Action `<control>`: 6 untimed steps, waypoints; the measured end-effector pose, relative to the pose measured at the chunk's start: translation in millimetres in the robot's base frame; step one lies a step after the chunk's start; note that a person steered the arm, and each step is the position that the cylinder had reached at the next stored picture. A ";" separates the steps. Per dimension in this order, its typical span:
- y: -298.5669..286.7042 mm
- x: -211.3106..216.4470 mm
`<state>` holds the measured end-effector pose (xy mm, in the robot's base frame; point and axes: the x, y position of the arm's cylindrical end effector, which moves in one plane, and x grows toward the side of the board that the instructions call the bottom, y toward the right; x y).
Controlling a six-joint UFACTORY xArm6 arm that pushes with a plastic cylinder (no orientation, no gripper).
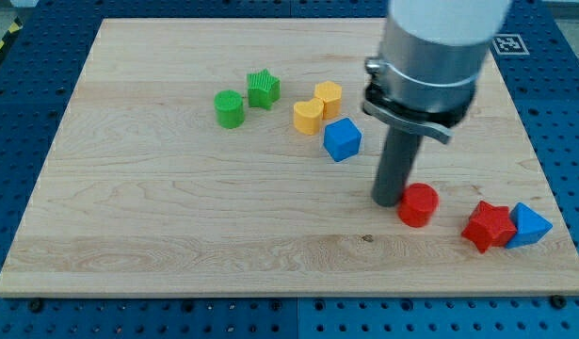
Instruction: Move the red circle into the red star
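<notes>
The red circle (418, 204) is a short red cylinder on the wooden board, at the view's lower right. The red star (489, 225) lies to its right, a small gap apart, near the board's right edge. My tip (390, 201) is the lower end of the dark rod; it stands just left of the red circle, touching or almost touching its left side. The arm's grey body rises above the rod to the view's top.
A blue block (528, 225) touches the red star's right side. A blue cube (342, 139) sits up and left of my tip. Two yellow blocks (316, 107) lie above it. A green cylinder (230, 108) and green star (263, 89) are further left.
</notes>
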<state>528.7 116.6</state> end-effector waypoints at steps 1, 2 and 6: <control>19.0 8.2; -1.8 1.8; -82.7 -87.3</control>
